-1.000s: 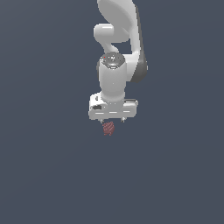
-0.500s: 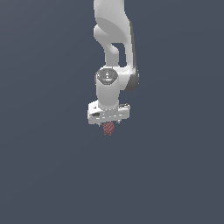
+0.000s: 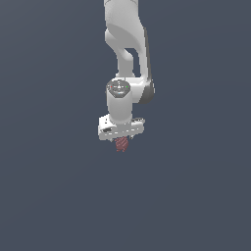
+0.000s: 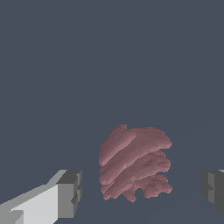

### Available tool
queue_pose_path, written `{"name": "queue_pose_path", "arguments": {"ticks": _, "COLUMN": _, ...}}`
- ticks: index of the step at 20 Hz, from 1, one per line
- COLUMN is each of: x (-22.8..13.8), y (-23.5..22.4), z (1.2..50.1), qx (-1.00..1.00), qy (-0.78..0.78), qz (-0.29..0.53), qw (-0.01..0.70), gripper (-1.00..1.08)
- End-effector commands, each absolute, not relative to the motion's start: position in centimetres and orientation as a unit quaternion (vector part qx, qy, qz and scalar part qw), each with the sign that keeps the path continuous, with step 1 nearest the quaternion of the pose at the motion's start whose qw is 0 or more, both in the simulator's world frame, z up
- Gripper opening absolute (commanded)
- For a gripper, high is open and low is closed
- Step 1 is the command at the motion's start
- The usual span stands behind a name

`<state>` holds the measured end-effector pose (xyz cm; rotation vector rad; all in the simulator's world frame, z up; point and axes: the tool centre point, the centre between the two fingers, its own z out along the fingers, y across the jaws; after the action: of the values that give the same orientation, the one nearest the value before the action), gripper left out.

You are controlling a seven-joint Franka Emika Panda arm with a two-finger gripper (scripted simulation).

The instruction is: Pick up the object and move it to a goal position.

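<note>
Your jaws stand open wide around dark-red lump (image 4: 134, 162), gaps both sides, neither pad touching. Lump sits between gripper (image 3: 121, 145) fingers (image 4: 69, 194), directly beneath white wrist, on tabletop (image 3: 54, 196).

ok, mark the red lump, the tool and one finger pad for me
red lump (image 4: 134, 162), wrist view, on the middle of its ridged surface
tool (image 3: 121, 144), exterior view, midway between its fingertips, just under the white body
finger pad (image 4: 70, 193), wrist view, on the grey face of one pad, apart from the lump
</note>
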<state>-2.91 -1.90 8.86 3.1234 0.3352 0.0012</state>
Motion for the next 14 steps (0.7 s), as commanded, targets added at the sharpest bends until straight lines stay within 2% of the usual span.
{"name": "queue_pose_path", "arguments": {"ticks": 1, "x": -3.0, "y": -1.9, "z": 8.3, "qx": 0.994, "qy": 0.107, "qz": 0.000, "qw": 0.000, "gripper": 1.00}}
{"name": "queue_pose_path", "arguments": {"ticks": 14, "x": -3.0, "y": -1.9, "z": 4.0, "qx": 0.994, "qy": 0.108, "qz": 0.000, "qw": 0.000, "gripper": 1.00}}
